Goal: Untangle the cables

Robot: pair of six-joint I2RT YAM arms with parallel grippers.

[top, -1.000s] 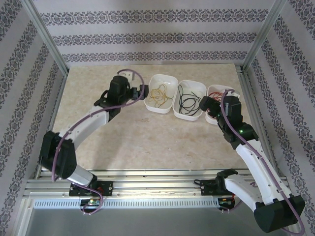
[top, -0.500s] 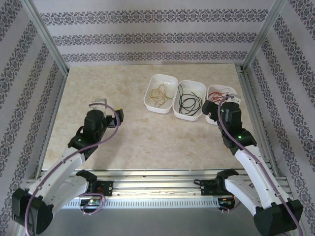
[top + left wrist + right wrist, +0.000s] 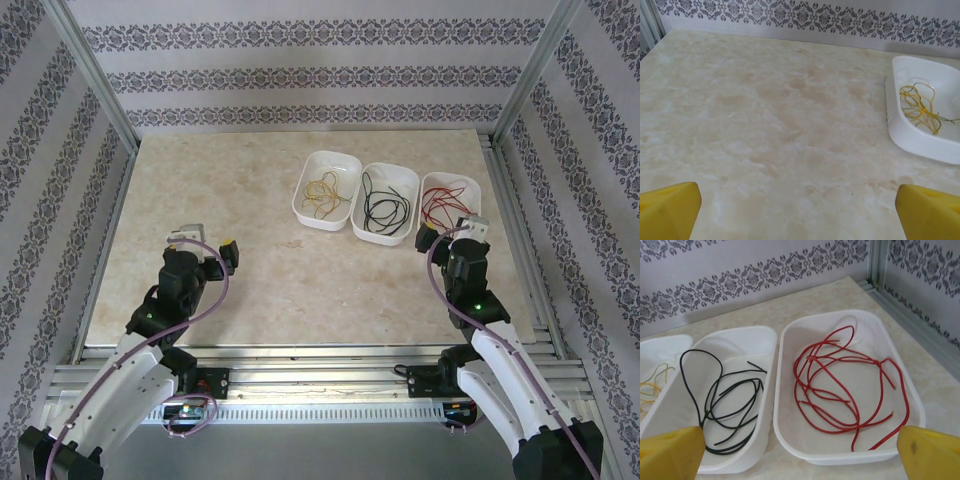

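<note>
Three white trays stand side by side at the back right, each holding cables of one colour. Yellow cables [image 3: 322, 192] [image 3: 920, 104] lie in the left tray [image 3: 340, 160], black cables [image 3: 383, 208] [image 3: 725, 400] in the middle tray [image 3: 398, 172], and red cables [image 3: 445, 200] [image 3: 845, 385] in the right tray [image 3: 474, 188]. My left gripper [image 3: 205, 244] [image 3: 800, 212] hangs open over bare table, well to the left of the trays. My right gripper [image 3: 447, 232] [image 3: 800, 455] is open just in front of the red tray, with nothing between its yellow fingertips [image 3: 670, 452].
The marble table [image 3: 270, 270] is bare between the two arms. Metal frame posts [image 3: 100, 90] and patterned walls close in the sides and back. A metal rail [image 3: 510, 190] runs along the right edge, close to the red tray.
The left arm pulled back from the yellow tray to the near left of the table. The right gripper drew back from above the red tray toward the near edge.
</note>
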